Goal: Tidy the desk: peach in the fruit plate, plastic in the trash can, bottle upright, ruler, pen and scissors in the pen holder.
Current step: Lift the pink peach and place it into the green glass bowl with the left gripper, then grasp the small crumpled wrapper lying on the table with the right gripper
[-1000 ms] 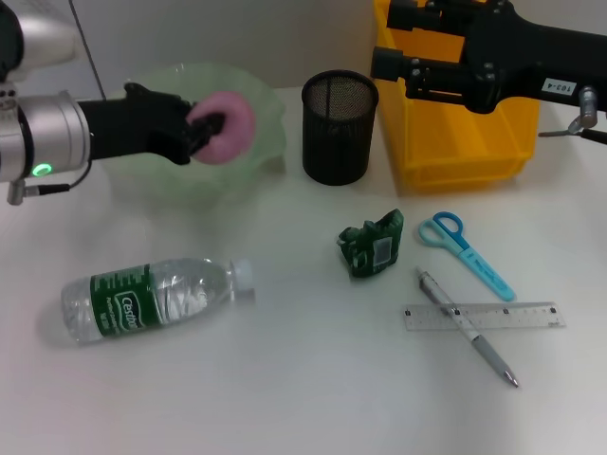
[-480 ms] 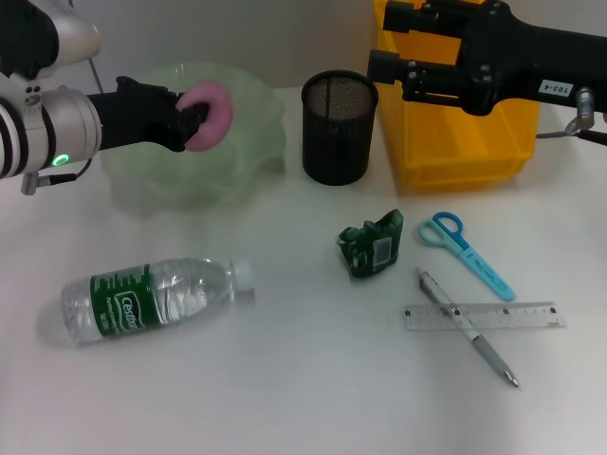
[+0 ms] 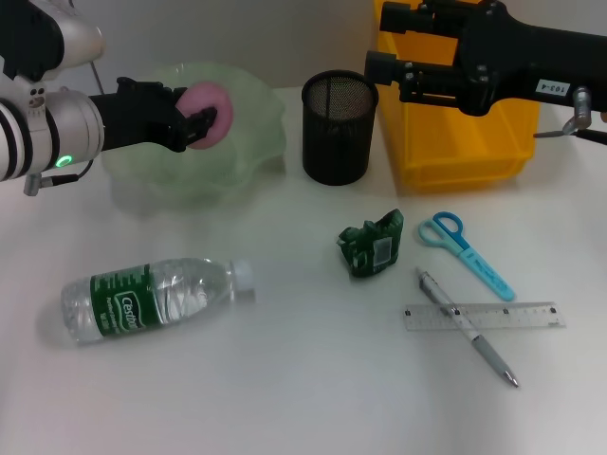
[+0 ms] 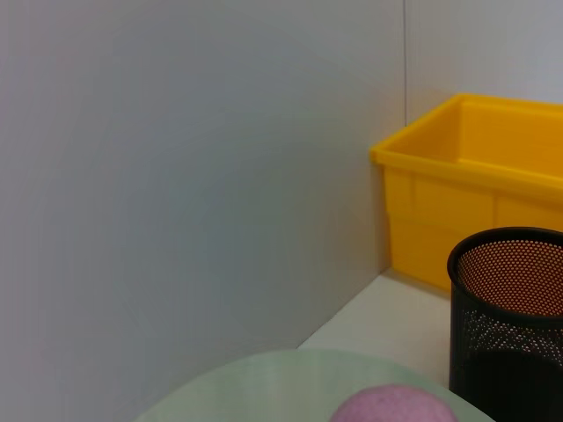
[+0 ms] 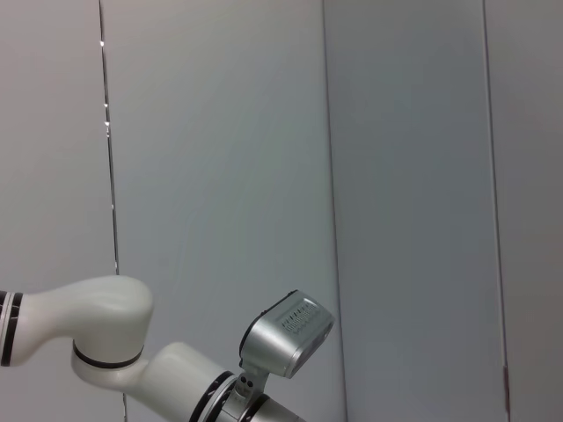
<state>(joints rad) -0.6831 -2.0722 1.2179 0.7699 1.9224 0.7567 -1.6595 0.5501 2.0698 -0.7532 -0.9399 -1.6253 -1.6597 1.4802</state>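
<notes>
While over the fruit plate (image 3: 248, 152), left gripper (image 3: 201, 123) fingers clamped on peach (image 3: 209, 101). Right gripper (image 3: 384, 43) parked above trash can (image 3: 455, 156), finger state unclear. Bottle (image 3: 152, 299) lying on counter (image 3: 285, 379).

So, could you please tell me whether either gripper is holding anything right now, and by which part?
The left gripper holds the dusty-pink round peach by its sides, over the pale-green ruffled fruit plate. The right gripper holds nothing visible.
</notes>
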